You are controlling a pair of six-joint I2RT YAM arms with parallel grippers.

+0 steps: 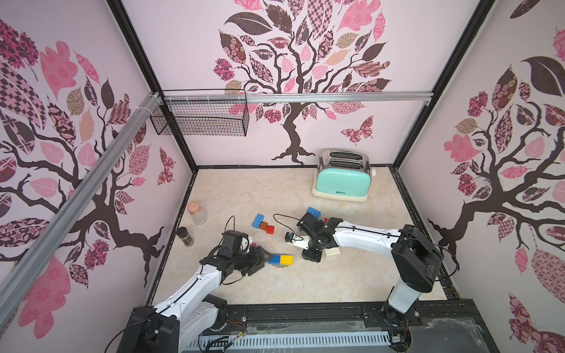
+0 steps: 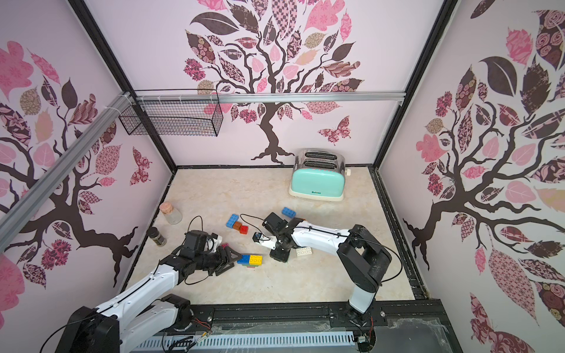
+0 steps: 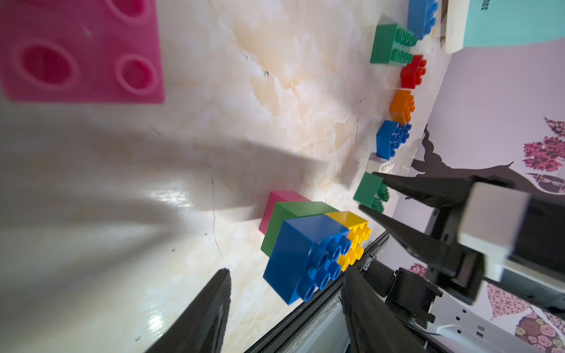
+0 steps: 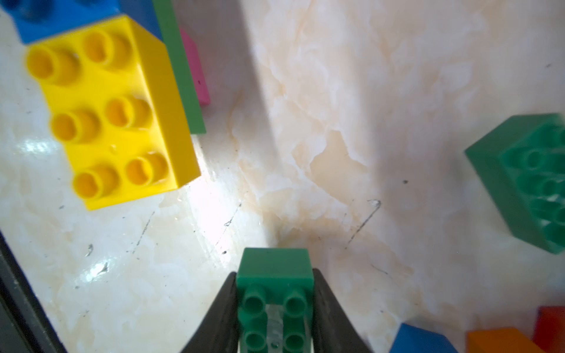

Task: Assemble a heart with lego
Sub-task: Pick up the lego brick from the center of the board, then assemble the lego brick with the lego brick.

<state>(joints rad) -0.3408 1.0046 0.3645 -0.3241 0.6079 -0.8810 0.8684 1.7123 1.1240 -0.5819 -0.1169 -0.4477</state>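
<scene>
I work in a robot test cell dressed as a kitchen corner: pink tree-patterned wall panels (image 1: 305,45) in a black metal frame (image 1: 136,55), a silver aluminium rail (image 1: 305,97), a marble-look tabletop (image 1: 275,189), a mint-green two-slot toaster (image 1: 342,183) at the back right of centre, and a black wire basket (image 1: 201,120) hung far left.

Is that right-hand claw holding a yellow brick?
No, the right gripper is clamped on a small green brick, while the yellow brick sits apart from it, untouched.
</scene>
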